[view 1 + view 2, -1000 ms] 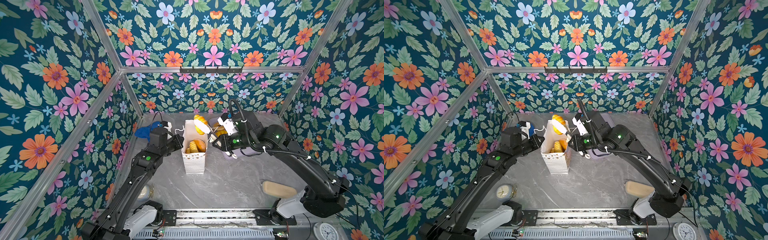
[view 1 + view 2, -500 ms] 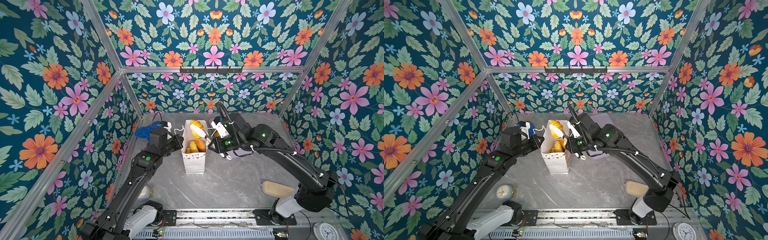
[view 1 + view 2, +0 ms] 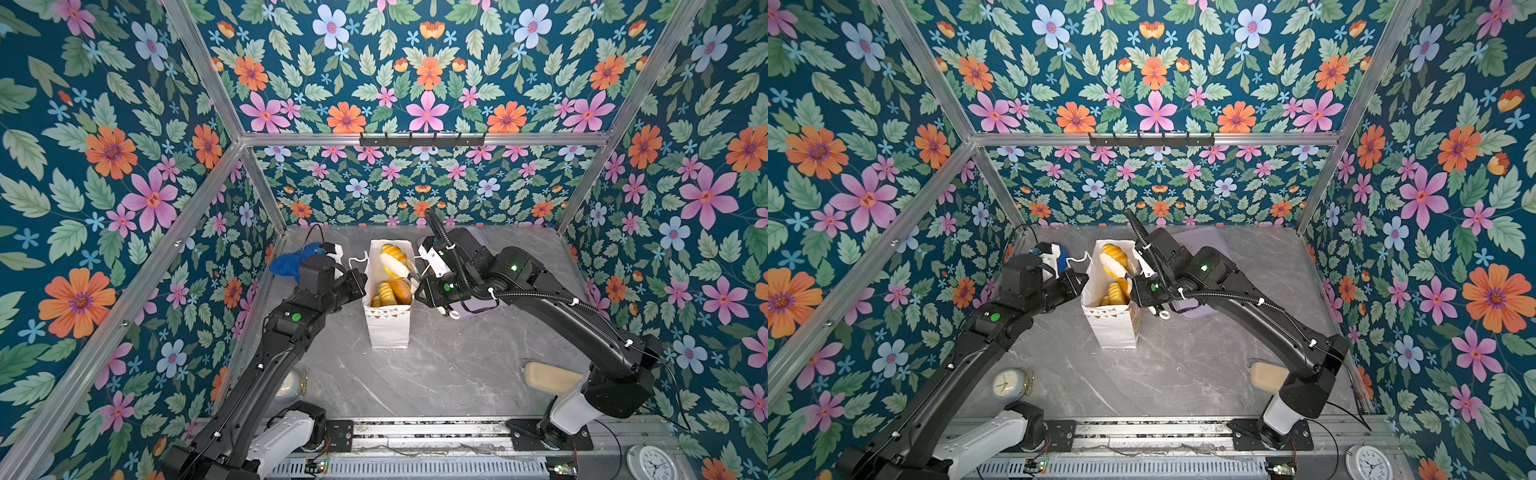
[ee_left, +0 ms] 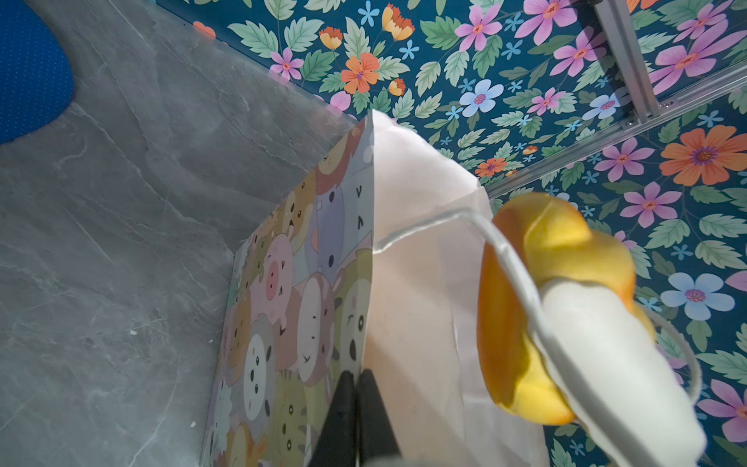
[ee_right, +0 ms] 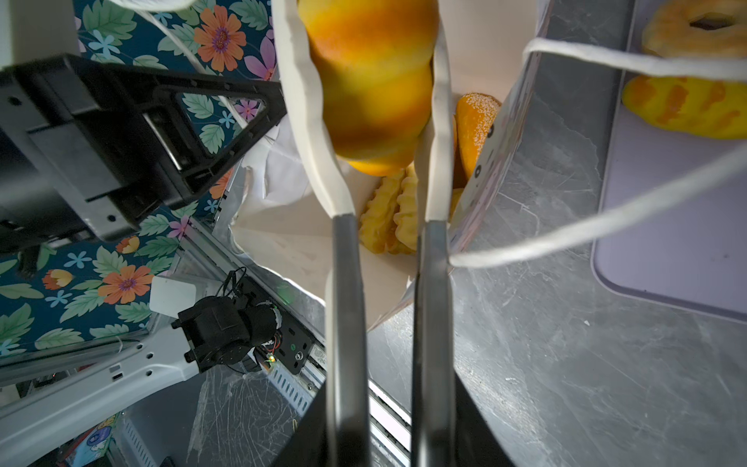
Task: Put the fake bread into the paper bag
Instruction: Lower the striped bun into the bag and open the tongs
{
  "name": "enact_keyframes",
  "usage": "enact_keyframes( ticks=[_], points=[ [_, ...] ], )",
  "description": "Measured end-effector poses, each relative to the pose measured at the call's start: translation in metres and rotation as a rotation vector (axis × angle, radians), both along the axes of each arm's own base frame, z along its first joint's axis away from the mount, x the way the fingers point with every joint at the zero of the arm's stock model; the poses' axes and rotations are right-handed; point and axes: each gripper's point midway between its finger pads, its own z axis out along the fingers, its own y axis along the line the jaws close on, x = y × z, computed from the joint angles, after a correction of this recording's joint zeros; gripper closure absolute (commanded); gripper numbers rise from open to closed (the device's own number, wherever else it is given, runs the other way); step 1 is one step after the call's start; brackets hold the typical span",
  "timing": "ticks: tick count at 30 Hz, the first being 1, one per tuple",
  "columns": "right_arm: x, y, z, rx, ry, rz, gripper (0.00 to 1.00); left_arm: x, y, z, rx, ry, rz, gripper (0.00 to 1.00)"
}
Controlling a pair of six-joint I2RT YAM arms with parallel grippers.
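— Where is the right pincer (image 3: 421,294)?
— Above the mouth of the paper bag (image 3: 388,328), pinching a striped fake bread (image 3: 392,250) from both sides.
— And the left pincer (image 4: 357,384)?
— Pressed together on the bag's rim, at its 9 o'clock side.
— Any other pastries?
— More fake bread (image 3: 392,293) lies inside the bag. A ring bagel (image 5: 699,28) sits on the lilac tray (image 3: 478,305), at the bag's 3 o'clock on the tabletop (image 3: 436,374).

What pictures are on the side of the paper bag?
Pastel cartoon animal faces on the paper bag, clearest in the left wrist view.
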Motion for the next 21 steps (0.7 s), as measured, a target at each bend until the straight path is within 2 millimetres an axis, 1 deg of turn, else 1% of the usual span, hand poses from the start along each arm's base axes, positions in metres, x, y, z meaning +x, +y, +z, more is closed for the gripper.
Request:
enact_keyframes(
  ticks=[7, 14, 21],
  points=[
    [0.0003, 0.0021, -0.0003, -0.016, -0.014, -0.001, 0.56, 0.0004, -0.0001, -0.0001, 0.001, 0.001, 0.0, 0.92],
    [0.0002, -0.0014, 0.0004, -0.029, -0.017, -0.009, 0.52, 0.0004, -0.0001, 0.0004, 0.0, 0.0, 0.0, 0.92],
    [0.0006, -0.0024, 0.0028, -0.032, -0.026, -0.013, 0.51, 0.0004, 0.0, 0.0005, 0.002, -0.001, 0.0, 0.92]
  ],
)
